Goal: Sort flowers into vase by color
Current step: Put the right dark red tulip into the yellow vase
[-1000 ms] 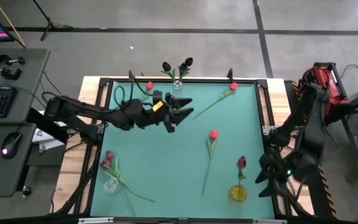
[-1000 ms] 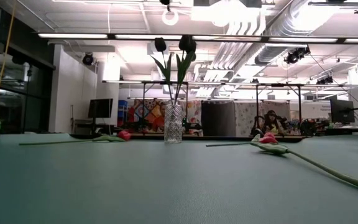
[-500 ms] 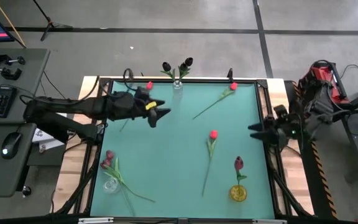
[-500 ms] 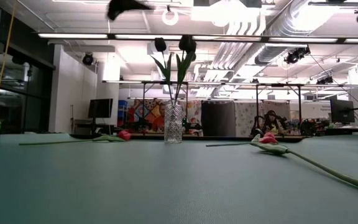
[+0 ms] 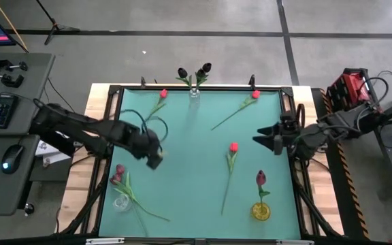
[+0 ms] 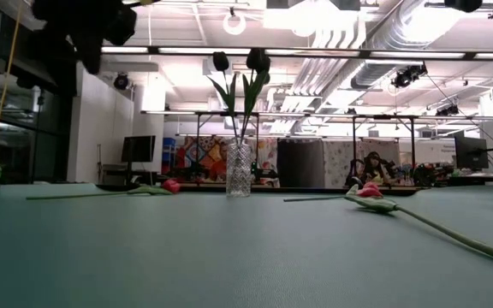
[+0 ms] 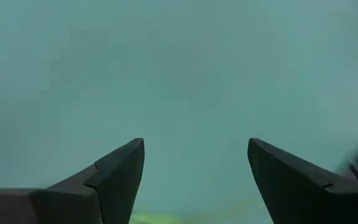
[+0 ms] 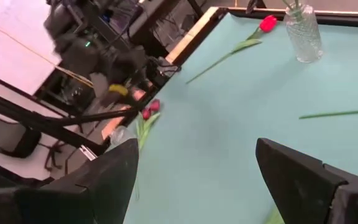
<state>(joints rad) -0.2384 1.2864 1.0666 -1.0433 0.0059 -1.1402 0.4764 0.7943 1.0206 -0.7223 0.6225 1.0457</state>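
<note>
Bearing no legible writing, flowers lie between both open claws.

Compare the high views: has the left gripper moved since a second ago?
Yes. The left gripper has left the clear vase at the mat's far edge and swung back toward the pink tulips at the near-left corner.

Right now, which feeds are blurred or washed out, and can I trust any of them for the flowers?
Left wrist view: hazy, teal mat and blurred shapes at the edges past its own fingers. Low view: ceiling lights glare; clear vase sharp, the arm at the top corner a dark smear. Right wrist view: left arm blurred, red tulip clear. High view: even light, flowers readable.
</note>
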